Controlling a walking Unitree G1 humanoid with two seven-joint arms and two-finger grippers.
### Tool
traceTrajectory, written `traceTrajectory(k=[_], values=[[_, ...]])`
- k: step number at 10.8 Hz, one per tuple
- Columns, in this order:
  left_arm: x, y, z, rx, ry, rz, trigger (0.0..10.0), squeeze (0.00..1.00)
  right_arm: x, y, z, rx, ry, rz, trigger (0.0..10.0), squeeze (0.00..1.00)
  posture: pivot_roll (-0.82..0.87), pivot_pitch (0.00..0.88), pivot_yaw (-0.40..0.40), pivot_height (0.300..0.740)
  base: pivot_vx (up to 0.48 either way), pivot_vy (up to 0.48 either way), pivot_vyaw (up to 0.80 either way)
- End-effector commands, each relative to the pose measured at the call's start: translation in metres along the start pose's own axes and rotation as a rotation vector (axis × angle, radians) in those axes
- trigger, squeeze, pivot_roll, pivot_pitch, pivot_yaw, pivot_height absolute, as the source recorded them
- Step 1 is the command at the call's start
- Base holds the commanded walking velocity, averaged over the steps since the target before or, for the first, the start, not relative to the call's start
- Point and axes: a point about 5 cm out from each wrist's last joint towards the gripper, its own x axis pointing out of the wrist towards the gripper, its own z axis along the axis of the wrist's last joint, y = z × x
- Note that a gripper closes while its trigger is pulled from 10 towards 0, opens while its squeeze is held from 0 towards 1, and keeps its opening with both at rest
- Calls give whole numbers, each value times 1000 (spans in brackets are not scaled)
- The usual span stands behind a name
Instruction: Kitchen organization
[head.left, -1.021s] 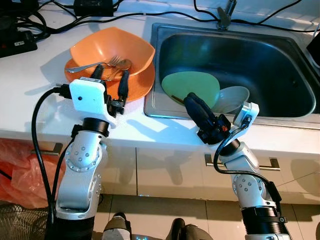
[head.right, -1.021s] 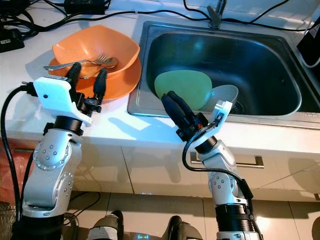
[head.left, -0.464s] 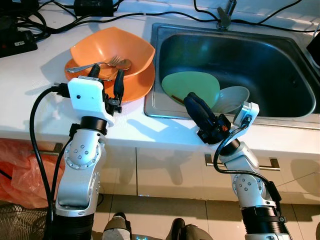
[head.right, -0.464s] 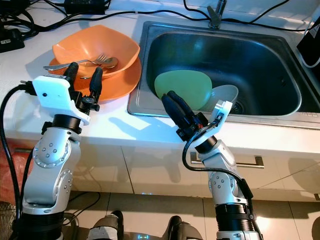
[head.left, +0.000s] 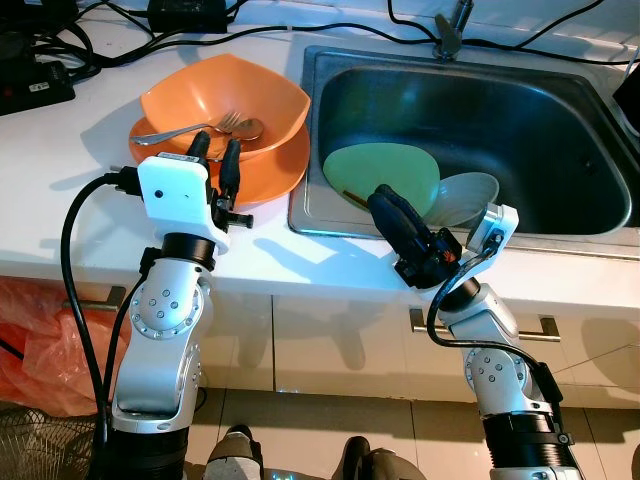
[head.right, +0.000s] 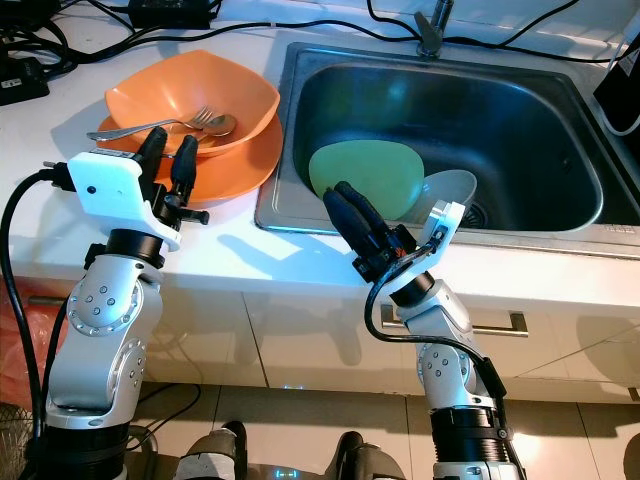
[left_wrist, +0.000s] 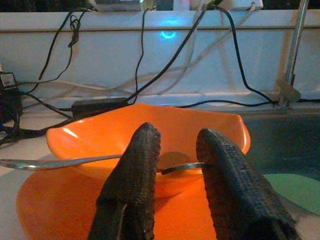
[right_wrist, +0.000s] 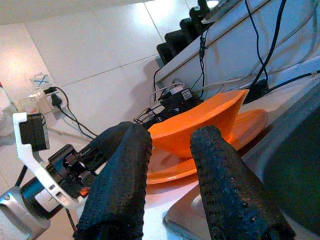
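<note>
- Sink: just beyond the right jaws, holding a green plate and a pale bowl (neither put away yet).
- Orange plate on the table: under the left jaws, carrying the orange bowl.
- Fork and spoon: in that bowl, just ahead of the left jaws.
- Both jaws stand spread and hold nothing, so little looks done; the crockery remains to be sorted.

Bright and sharp overhead on the white counter, with crisp arm shadows falling toward the sink. Soft glare on the sink's steel basin. Dimmer at the left wrist, fingertips blurred, blue glow above the orange bowl.
</note>
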Motion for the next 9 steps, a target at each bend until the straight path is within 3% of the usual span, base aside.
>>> traceTrajectory(k=[1,7,9], values=[[1,-3,-2,10,12,-9,0,0,-4,-3,-1,-5,10,-18,10000,0,215,194,-83,740,0,0,0],[3,-4,4,15,-14,-9,0,0,-5,-5,-1,-6,14,-25,10000,0,219,194,-87,740,0,0,0],[6,-5,15,0,-72,-14,0,0,-5,-5,-2,-6,14,-26,10000,0,217,192,-87,740,0,0,0]])
